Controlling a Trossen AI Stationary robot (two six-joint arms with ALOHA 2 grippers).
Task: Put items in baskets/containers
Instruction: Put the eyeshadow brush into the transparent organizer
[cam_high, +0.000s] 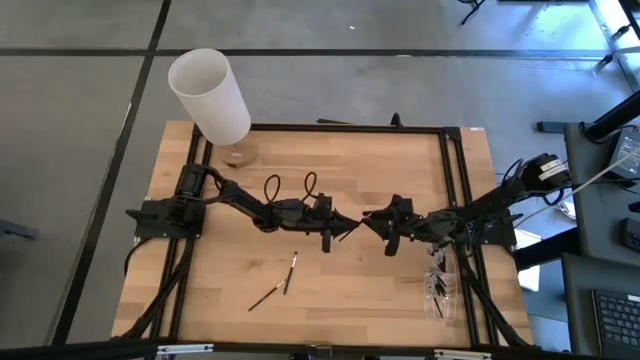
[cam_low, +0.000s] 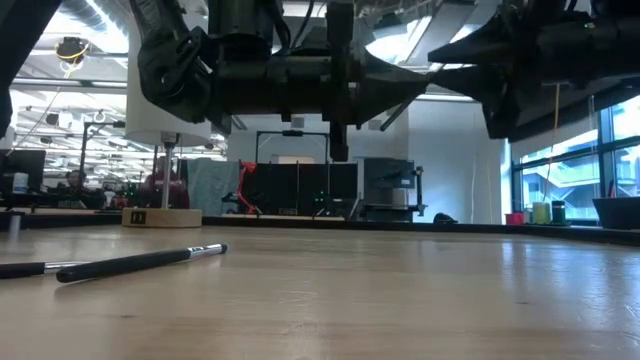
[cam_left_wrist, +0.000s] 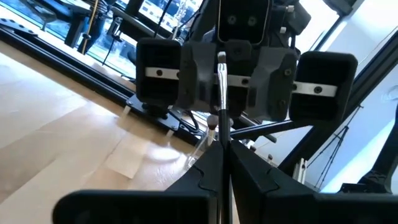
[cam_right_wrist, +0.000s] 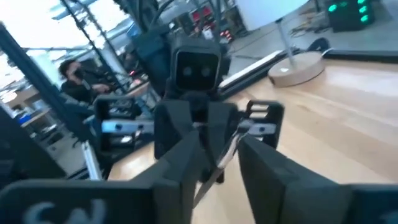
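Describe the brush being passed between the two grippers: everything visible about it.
A thin makeup brush with a black handle and a silvery ferrule section, held in mid-air above the wooden table. The left gripper is shut on its handle; the brush runs straight toward the facing right gripper, whose fingers stand either side of its far end. Whether they touch it is unclear. Its tip is a small, short brush head.

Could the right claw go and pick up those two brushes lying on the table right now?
Probably not yet: the right claw is closing around a brush held by the left claw, mid-air. The two loose brushes lie unobstructed.
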